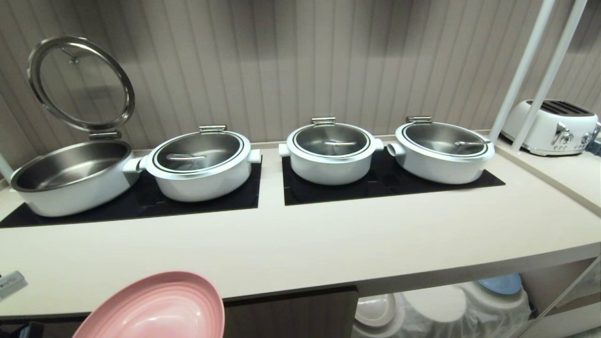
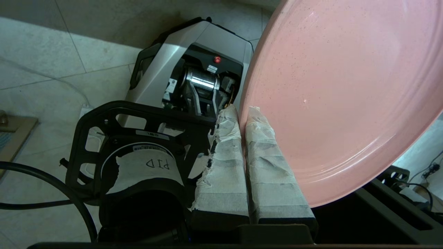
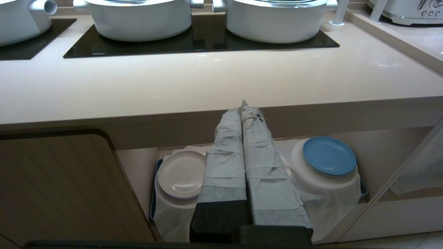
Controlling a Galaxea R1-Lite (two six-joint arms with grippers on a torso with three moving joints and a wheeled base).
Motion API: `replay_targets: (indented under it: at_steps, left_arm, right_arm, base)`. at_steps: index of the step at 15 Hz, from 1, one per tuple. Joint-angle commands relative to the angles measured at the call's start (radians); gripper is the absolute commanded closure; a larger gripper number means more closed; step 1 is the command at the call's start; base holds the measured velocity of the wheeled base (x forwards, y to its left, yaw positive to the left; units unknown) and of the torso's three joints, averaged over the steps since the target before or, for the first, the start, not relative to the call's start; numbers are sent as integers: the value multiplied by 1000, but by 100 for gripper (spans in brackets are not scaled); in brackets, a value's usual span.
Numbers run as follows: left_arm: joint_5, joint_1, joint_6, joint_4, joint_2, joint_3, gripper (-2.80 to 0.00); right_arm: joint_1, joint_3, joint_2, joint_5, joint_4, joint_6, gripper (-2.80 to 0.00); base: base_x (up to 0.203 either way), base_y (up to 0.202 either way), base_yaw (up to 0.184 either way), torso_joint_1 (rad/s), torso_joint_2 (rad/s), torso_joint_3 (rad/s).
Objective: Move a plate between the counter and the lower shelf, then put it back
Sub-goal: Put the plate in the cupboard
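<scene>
Plate held still above counter height, in front of counter edge.
Left gripper pinches rim, tilting it clear; right gripper shut, empty, parked facing shelf.

Pink plate tilted, in front of counter edge; lower shelf lit, cloth-mounded.
</scene>
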Motion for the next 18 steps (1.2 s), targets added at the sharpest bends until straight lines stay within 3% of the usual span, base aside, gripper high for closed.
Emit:
replay_targets:
  at_steps: [1, 18]
  left_arm:
    - [-2, 0, -1, 5, -10, 0, 0]
    - [-2, 1, -2, 26, -41, 2, 0]
  right_arm:
    - [0, 0, 0, 0, 0, 0, 0]
    - [0, 0, 0, 0, 0, 0, 0]
  base:
    - [0, 0, 0, 0, 0, 0]
    - [0, -7, 0, 0, 0, 0]
